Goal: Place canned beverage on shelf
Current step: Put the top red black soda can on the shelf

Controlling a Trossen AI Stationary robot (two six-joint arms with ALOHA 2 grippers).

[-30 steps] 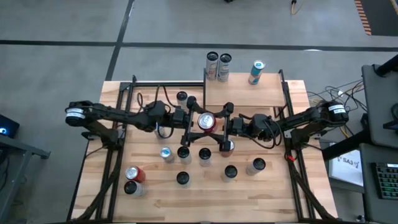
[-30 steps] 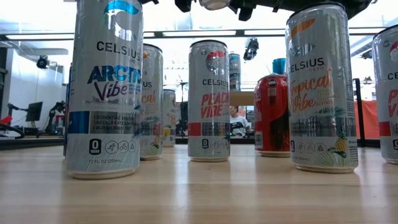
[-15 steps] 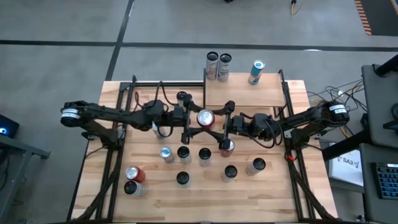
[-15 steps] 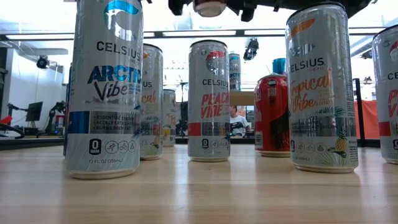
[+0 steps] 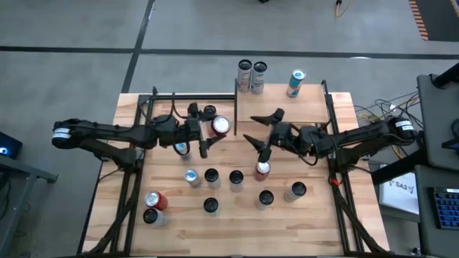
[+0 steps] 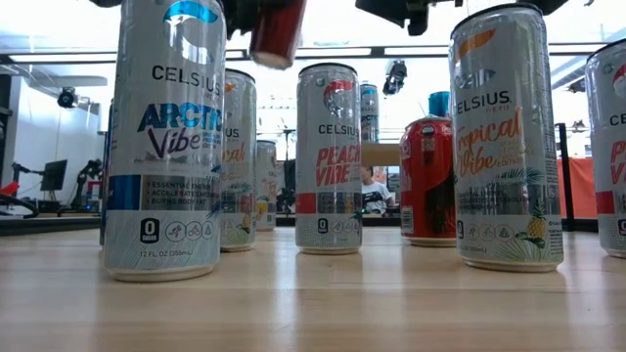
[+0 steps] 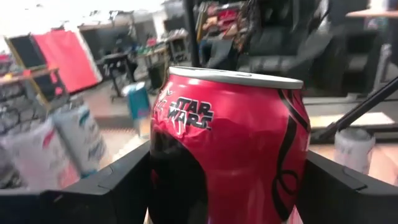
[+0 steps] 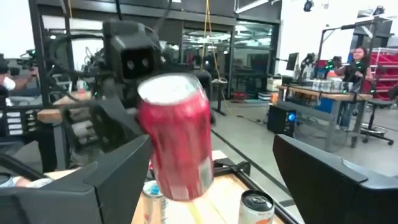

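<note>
Wooden surface [image 5: 179,229], frame centre: left hand [image 5: 208,132] clamps the red can [image 5: 220,126] aloft; right hand [image 5: 259,131], fingers apart, sits below the shelf [image 5: 280,111].

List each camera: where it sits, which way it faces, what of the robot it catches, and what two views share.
High view: above the table, looking down at a slant; both arms, the shelf, the left gripper holding the red can, the right gripper open.
Low view: at tabletop height, looking level across standing cans; gripper parts along the top.
Left wrist view: on the left wrist, facing the red can between its fingers.
Right wrist view: on the right wrist, facing the left gripper and red can.
Shared: all four show the red can.
</note>
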